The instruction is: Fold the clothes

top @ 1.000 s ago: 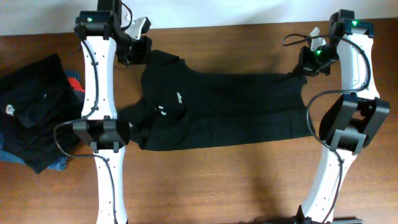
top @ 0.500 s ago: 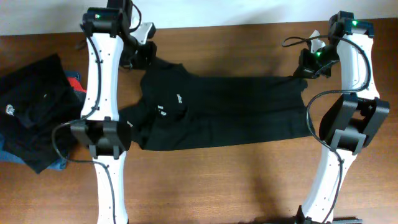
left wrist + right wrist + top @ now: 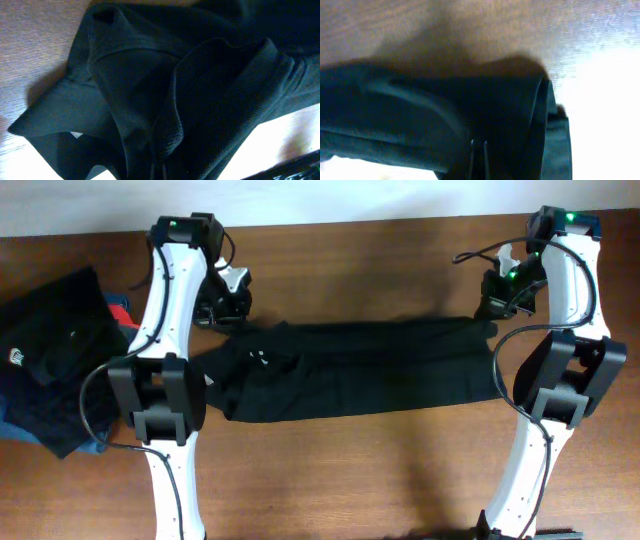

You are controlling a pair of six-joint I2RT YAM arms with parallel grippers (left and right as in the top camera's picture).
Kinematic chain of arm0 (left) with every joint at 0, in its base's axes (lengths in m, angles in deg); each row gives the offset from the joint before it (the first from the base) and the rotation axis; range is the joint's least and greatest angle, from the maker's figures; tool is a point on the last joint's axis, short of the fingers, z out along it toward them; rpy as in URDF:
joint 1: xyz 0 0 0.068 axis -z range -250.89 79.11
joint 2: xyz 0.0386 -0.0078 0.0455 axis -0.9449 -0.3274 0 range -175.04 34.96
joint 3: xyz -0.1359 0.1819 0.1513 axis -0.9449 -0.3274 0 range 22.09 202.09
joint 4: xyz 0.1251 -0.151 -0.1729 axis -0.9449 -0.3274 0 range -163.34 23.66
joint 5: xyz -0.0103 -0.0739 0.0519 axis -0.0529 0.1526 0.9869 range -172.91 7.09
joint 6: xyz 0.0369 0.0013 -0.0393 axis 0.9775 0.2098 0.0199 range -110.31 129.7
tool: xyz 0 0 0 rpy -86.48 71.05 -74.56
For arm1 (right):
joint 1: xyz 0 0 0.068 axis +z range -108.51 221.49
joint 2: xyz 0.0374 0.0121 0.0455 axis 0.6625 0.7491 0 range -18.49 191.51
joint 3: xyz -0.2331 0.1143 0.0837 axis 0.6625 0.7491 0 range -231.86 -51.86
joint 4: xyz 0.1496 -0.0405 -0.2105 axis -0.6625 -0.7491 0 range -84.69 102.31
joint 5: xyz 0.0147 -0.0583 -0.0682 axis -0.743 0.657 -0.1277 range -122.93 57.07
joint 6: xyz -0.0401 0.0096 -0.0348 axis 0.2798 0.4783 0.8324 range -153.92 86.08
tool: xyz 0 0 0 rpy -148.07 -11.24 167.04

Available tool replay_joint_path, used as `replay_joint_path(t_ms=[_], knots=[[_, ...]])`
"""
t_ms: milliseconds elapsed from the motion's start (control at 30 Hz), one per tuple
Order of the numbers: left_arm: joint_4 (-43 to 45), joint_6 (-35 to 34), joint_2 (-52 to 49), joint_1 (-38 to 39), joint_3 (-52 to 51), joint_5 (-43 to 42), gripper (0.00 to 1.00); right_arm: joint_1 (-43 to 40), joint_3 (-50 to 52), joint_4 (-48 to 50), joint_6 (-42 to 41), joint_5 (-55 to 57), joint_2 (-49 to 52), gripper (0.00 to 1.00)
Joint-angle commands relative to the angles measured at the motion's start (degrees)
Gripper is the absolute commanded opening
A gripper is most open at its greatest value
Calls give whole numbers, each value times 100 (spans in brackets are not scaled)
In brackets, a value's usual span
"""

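Folding lengthwise: your left gripper [image 3: 228,307] and right gripper [image 3: 491,301] each clamp the shirt [image 3: 370,370] — lay its far edge evenly onto the near.

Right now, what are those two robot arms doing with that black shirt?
They are folding it. The left tool is shut on the collar end of the black shirt, and the right tool is shut on the hem end. The shirt lies stretched across the wooden table as a long band. A pile of other dark clothes sits at the table's left side.
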State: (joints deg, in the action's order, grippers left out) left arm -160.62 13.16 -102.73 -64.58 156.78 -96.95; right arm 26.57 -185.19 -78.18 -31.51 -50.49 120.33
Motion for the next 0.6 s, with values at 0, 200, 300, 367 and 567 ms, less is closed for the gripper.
replay_joint_path(t_ms=[0,200,300,367,567], knots=[[-4,11,164,4,-160,59,0,-11,39,-105,31,356,-238,4],[-223,52,164,186,-387,354,0,-7,673,-70,31,474,-238,4],[-238,52,164,205,-568,446,0,-7,942,17,33,479,-238,5],[-245,55,164,205,-767,448,1,-7,1040,61,33,479,-238,12],[-245,52,164,205,-1266,446,1,-7,1045,72,31,479,-238,20]])
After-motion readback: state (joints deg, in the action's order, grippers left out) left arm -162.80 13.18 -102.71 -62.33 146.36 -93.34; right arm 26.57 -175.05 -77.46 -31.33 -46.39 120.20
